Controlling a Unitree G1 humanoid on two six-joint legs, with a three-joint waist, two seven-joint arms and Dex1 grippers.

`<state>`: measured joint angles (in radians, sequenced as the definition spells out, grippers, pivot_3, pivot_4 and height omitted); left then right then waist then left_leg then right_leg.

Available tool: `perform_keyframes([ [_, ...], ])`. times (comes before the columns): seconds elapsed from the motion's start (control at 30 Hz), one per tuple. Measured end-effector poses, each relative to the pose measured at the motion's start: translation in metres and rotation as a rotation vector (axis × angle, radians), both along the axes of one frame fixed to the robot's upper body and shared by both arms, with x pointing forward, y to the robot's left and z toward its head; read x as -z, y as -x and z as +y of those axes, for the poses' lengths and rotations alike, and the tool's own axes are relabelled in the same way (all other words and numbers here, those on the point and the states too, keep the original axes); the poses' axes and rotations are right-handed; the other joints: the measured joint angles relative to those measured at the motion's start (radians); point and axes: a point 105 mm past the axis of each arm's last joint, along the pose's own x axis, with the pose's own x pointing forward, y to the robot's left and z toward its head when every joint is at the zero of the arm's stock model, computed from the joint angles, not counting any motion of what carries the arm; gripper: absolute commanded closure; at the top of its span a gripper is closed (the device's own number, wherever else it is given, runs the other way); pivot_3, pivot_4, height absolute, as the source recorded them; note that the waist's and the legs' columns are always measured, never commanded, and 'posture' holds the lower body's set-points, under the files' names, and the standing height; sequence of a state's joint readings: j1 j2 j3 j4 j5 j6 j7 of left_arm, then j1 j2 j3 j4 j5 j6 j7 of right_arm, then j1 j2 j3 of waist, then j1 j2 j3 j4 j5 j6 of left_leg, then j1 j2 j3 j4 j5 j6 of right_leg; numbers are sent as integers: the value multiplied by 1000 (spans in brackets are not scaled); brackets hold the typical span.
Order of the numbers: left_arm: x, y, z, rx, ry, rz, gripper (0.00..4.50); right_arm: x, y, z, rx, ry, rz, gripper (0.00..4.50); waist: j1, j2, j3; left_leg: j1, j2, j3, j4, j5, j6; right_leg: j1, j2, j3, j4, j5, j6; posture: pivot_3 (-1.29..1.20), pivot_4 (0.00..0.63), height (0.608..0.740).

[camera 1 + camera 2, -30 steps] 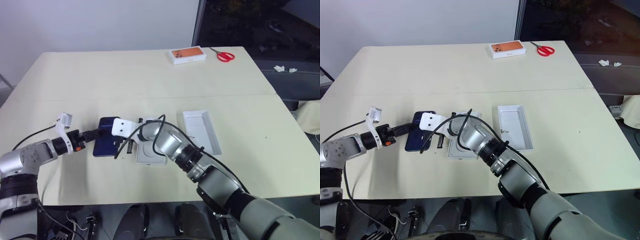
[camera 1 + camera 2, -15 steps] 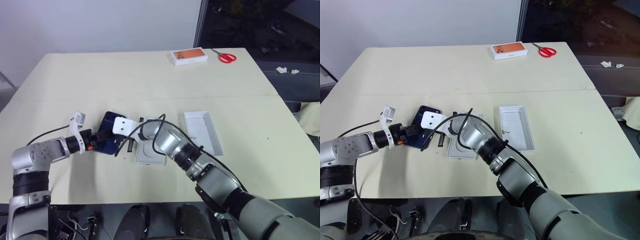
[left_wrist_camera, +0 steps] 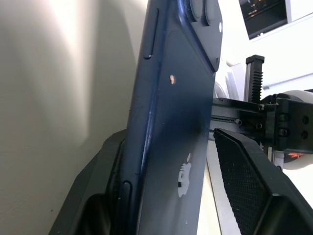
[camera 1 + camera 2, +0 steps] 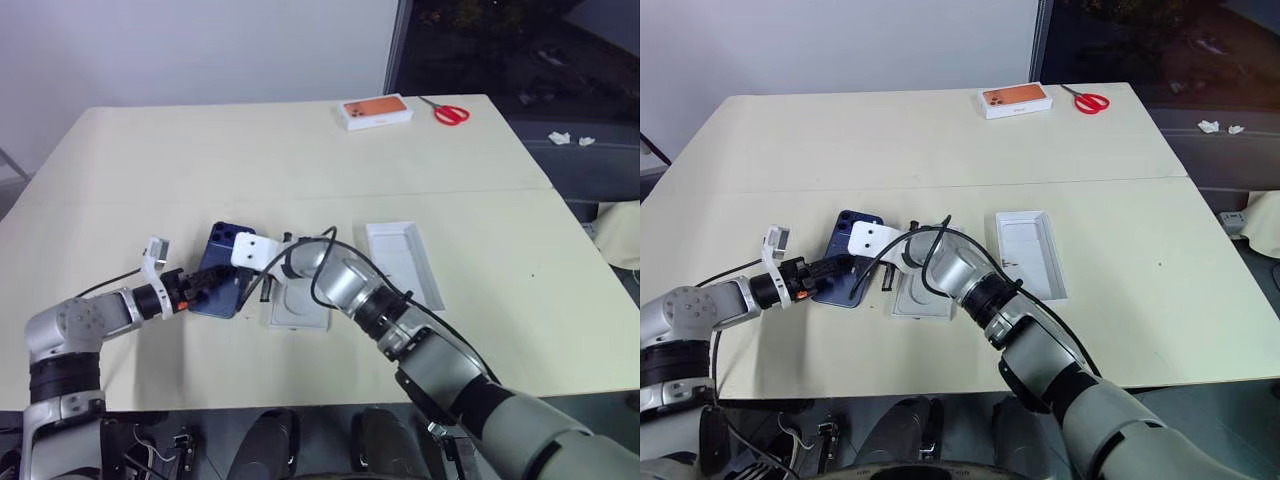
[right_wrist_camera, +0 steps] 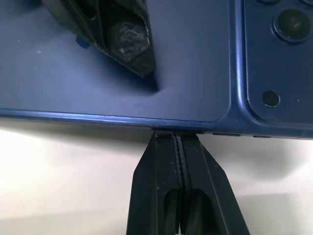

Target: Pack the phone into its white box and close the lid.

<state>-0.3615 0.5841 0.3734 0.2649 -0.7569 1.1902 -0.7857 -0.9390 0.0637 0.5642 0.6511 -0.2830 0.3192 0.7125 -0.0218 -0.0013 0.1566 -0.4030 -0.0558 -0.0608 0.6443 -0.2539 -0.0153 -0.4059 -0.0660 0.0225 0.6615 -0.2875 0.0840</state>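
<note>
The dark blue phone (image 4: 224, 266) lies back up on the table, its camera cluster at the far end. My left gripper (image 4: 203, 283) is open and straddles the phone's near end: one finger lies under it, and the other pad (image 3: 244, 186) stands a little off its glossy back. My right gripper (image 5: 177, 134) is shut on nothing, with its tips against the phone's long edge. The lid (image 4: 404, 262), a shallow white shell that is white inside, lies open side up to the right. I cannot make out the white box.
A white insert with an oval recess (image 4: 300, 308) lies under my right wrist, between the phone and the lid. A white box with an orange top (image 4: 376, 111) and red scissors (image 4: 450, 112) sit at the table's far right. The table's front edge (image 4: 250, 400) is close.
My left gripper has slid right onto the phone's near end and its fingers have narrowed. The phone has turned a little on the table. The right gripper has stayed put.
</note>
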Motion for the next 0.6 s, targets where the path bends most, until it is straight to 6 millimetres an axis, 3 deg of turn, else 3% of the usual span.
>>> perform_keyframes([
  [0.27, 1, 3, 0, -2, 11, -1, 1861, 0, 1, 0, -3, 1, -5, 4500, -2, 0, 0, 0, 0, 0, 0, 0, 0, 0, 0, 0, 0, 0, 0, 0, 150, 740],
  [0.43, -5, 8, -2, 14, 52, -7, 3113, 1, 0, -1, 0, 5, -7, 4500, 2, 1, 0, 1, 0, 0, -1, 0, 0, 1, 0, 0, 0, 0, 0, 0, 150, 740],
  [0.5, -1, 10, -2, 8, 31, 13, 3371, 1, 0, -1, 1, 6, -7, 4500, 3, 1, 0, 1, 0, 0, -1, 0, 0, 1, 0, 0, 0, 0, 0, 0, 150, 740],
  [0.53, 9, 12, -2, -3, 19, 49, 3371, 1, 0, -1, 0, 5, -7, 4500, 1, 1, 0, 1, 0, 0, -1, 0, 0, 1, 0, 0, 0, 0, 0, 0, 150, 740],
  [0.6, 11, 12, -4, -5, 32, 51, 3371, 0, 0, -1, 0, 4, -8, 4500, 2, -1, -1, 0, 1, -1, -1, 0, 0, 0, 0, -1, 0, 0, 0, 0, 150, 740],
])
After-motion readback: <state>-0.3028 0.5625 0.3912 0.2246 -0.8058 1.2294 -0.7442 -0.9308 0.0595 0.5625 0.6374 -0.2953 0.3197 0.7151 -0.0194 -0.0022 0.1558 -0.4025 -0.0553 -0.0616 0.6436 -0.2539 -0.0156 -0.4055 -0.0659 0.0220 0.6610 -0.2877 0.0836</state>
